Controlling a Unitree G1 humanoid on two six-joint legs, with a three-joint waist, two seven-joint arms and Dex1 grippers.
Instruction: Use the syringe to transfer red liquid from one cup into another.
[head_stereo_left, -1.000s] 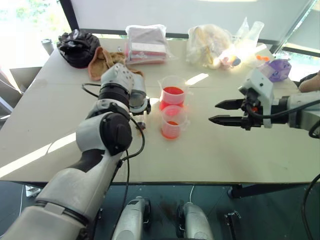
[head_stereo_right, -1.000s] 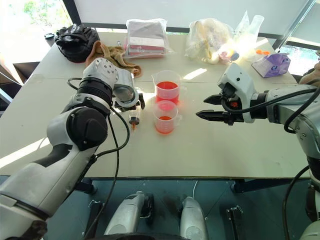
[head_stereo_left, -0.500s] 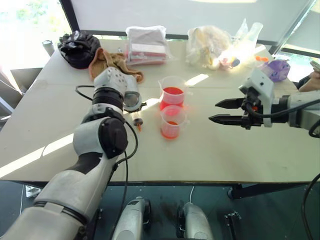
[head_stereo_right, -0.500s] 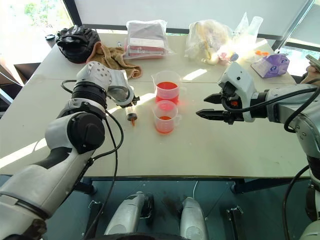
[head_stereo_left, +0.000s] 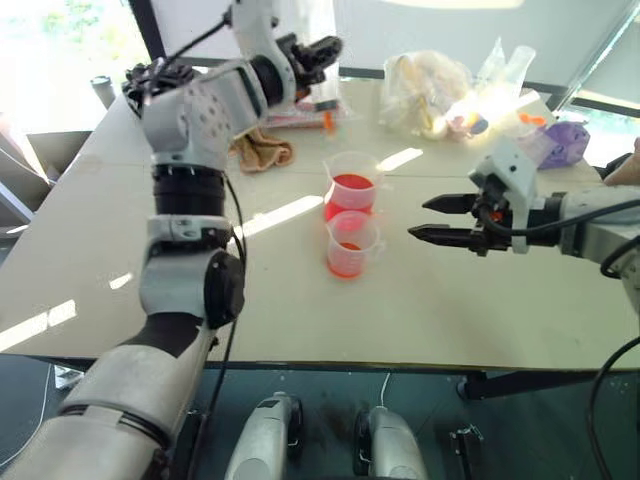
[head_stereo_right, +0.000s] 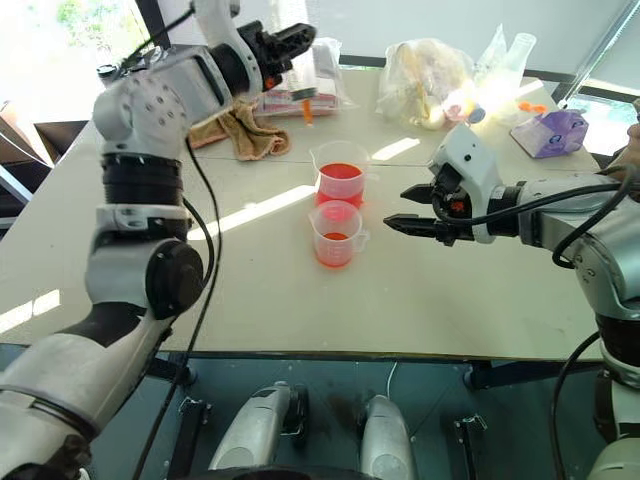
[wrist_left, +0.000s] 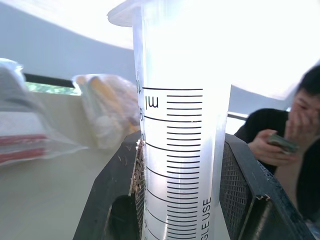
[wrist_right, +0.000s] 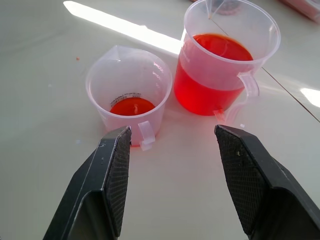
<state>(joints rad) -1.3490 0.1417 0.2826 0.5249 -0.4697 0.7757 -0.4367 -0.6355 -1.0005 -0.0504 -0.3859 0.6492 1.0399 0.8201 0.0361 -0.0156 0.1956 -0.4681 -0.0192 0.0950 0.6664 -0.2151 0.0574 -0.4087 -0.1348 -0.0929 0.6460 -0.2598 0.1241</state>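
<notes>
My left gripper (head_stereo_left: 322, 48) is raised high over the table's far side, shut on the clear syringe (wrist_left: 175, 150). The barrel's printed marks show between the black fingers (wrist_left: 122, 195), and the orange tip (head_stereo_right: 307, 113) hangs below the hand. The larger cup (head_stereo_left: 349, 185) stands mid-table about half full of red liquid (wrist_right: 210, 90). Just in front of it is the smaller cup (head_stereo_left: 346, 245) with a shallow red layer (wrist_right: 132, 106). My right gripper (head_stereo_left: 422, 220) hovers open to the right of both cups, pointing at them, with nothing between its fingers.
A brown cloth (head_stereo_left: 262, 152), a black bag (head_stereo_left: 150, 75), clear plastic bags (head_stereo_left: 425, 85) and a purple packet (head_stereo_left: 560, 135) lie along the back of the table. A person (wrist_left: 295, 130) holding a phone sits beyond the table's right end.
My left arm has lifted the syringe off the table beside the cups, swinging it high and toward the back. Its gripper turned from pointing down to roughly level. The right gripper stayed put.
</notes>
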